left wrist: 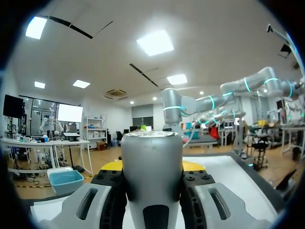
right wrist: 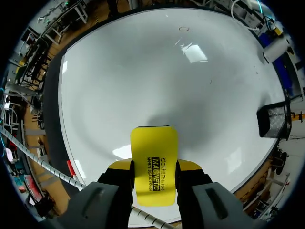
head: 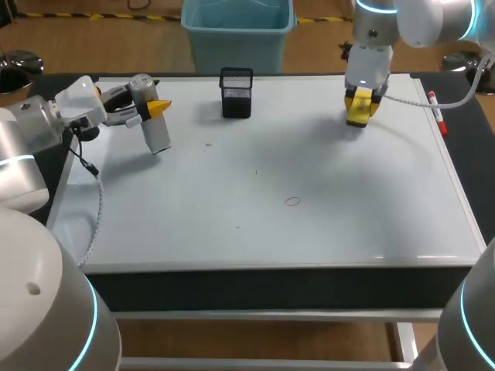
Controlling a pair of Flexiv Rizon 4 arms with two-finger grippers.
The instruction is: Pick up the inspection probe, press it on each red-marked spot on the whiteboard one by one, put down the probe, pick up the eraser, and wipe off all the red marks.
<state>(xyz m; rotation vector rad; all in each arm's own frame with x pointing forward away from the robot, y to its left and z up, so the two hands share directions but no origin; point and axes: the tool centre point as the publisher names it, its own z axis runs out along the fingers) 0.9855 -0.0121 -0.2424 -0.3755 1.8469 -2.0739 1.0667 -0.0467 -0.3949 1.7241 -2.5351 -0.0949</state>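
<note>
Left tool: clenched on the probe, one yellow tip at each side of its body; it hangs over the far left part of the whiteboard.
Probe: held tilted, with its silver head towards the far edge and its lower end pointing down near the board's left edge. Whether that end touches the board I cannot tell. In the left wrist view the probe fills the gap between the fingers of the left tool.
Right tool: grasping the eraser, over the board near its far right corner.
Eraser: yellow, and in the right wrist view the eraser sticks out ahead of the right tool, pinched on both long sides by the fingers. Its shadow falls on the whiteboard just ahead of it; contact with the board cannot be told.
Red mark: a small faint ring near the board's middle, well apart from both tools; in the right wrist view the mark lies far ahead of the eraser.
Holder: black mesh, upright at the far edge of the board, between the two tools.
Marker: red, lying along the board's right edge near the far corner, just beside the right tool.
Worktop: dark, carrying the board.
</note>
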